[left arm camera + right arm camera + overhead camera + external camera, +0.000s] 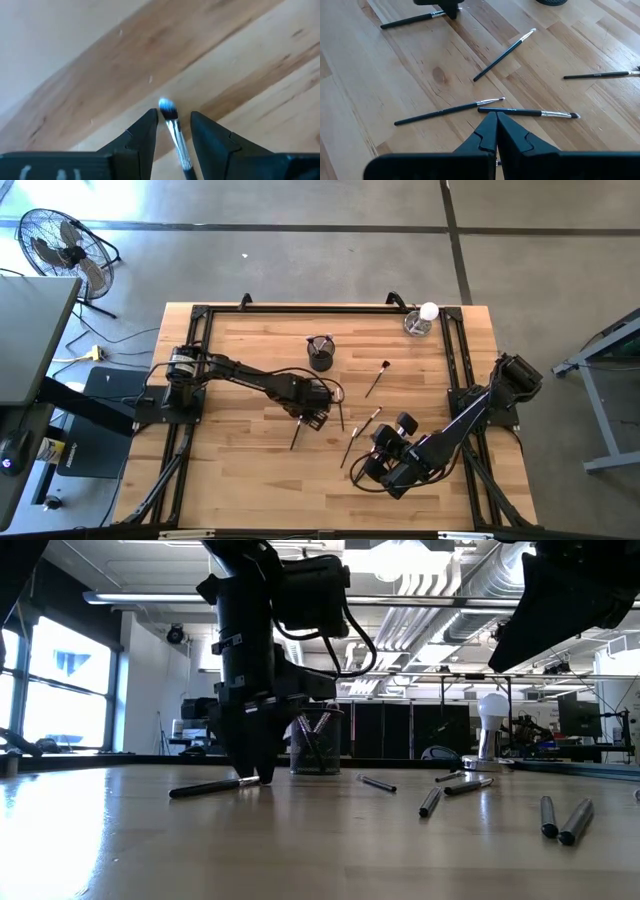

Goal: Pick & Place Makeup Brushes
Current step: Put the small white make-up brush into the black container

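Note:
Several thin makeup brushes lie loose on the wooden table. One dark brush (297, 437) lies flat, and its silver ferrule and pale bristle tip (168, 109) sit between the fingers of my left gripper (174, 114). That gripper (313, 420) points straight down with its tips at the table (255, 778), open, one finger on each side of the brush with a small gap on both sides. My right gripper (496, 117) is shut and hovers near the table's right near part (375, 467), beside two brushes that lie nearly end to end.
More brushes lie around mid-table (378, 380) (360, 435) (342, 417). A black cup (320, 353) holding brushes stands behind the left gripper. A clear glass with a white ball (418, 322) stands at the far right corner. Black frame rails (200, 380) run along both sides.

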Robot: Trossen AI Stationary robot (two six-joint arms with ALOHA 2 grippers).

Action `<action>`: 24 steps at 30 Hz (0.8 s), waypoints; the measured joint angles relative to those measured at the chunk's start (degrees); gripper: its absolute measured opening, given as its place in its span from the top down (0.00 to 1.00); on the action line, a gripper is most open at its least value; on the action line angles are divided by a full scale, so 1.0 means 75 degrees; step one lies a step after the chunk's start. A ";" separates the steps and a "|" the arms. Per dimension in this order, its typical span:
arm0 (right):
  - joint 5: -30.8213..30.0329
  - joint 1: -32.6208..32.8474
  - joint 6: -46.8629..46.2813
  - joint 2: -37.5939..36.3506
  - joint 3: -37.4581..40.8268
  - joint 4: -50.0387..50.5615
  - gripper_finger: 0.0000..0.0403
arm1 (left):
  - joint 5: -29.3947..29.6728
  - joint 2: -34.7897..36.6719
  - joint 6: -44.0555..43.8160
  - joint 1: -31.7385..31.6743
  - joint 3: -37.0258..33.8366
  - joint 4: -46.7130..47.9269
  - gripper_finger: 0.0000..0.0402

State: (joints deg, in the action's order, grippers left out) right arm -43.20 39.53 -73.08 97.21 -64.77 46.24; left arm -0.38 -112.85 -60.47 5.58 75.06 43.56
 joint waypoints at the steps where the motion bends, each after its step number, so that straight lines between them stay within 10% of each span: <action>1: -0.0003 0.0000 0.0000 0.0000 0.0000 0.0000 1.00 | -0.0049 -0.0004 0.0000 0.0006 0.0038 0.0058 0.70; 14: -0.0017 0.0000 0.0000 0.0000 0.0000 -0.0026 0.99 | 0.0286 0.0001 0.0559 -0.0153 0.0115 0.0078 0.97; 24: -0.0020 0.0001 0.0000 0.0000 0.0000 -0.0026 0.99 | 0.0557 0.0081 0.0981 -0.0169 0.0116 0.0008 0.99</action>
State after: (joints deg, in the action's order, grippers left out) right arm -43.35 39.54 -73.08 97.21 -64.77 46.04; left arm 3.79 -112.24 -53.11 4.32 75.93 43.62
